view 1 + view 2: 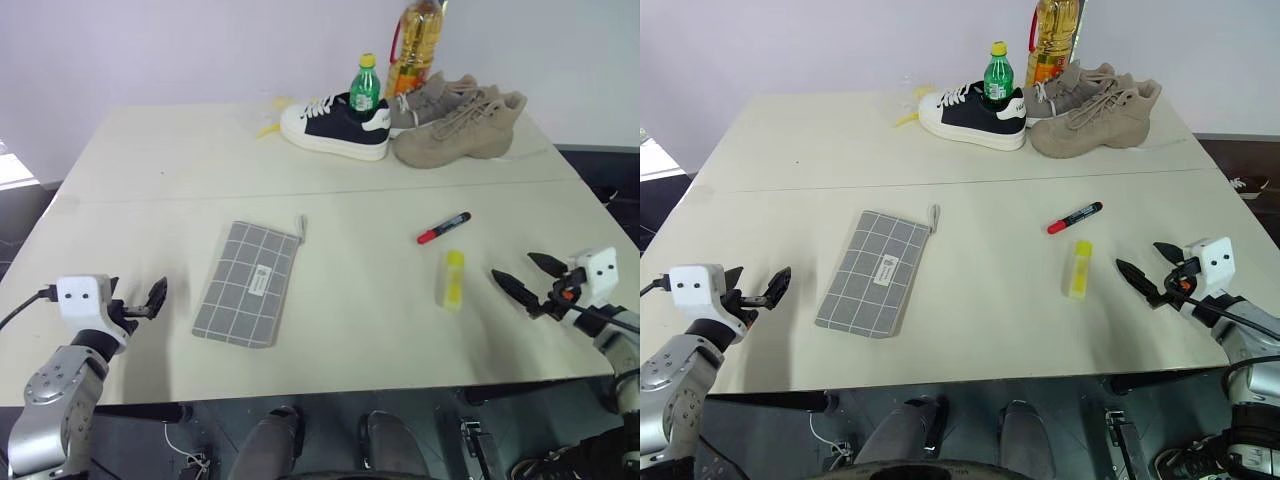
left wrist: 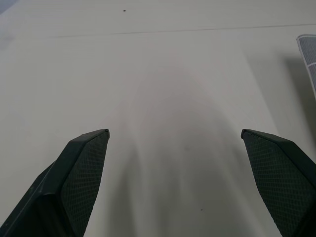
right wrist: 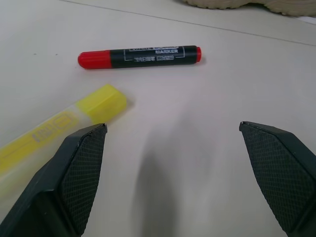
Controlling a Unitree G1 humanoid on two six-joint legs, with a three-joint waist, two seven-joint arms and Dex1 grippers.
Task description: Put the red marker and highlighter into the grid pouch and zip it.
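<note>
Table (image 1: 150, 160): a pale cream top with a seam running left to right across its middle.
Grid pouch (image 1: 240, 282): lies flat on the near half of the table, left of centre, its cord pull at the far right corner; nothing touches it.
Red marker (image 1: 443, 228): lies on the table right of centre, slanted, red cap towards the near left; well apart from the pouch.
Highlighter (image 1: 452, 278): lies just nearer than the marker, close to it but not touching.
Left gripper (image 1: 150, 300): hovers at the near left edge, jaws spread wide and empty, left of the pouch.
Right gripper (image 1: 528, 273): hovers at the near right, jaws spread wide and empty, just right of the highlighter.
Far edge: a black-and-white sneaker (image 1: 333, 125), two tan shoes (image 1: 462, 122), a green bottle (image 1: 365, 88) and an oil bottle (image 1: 417, 45).
</note>
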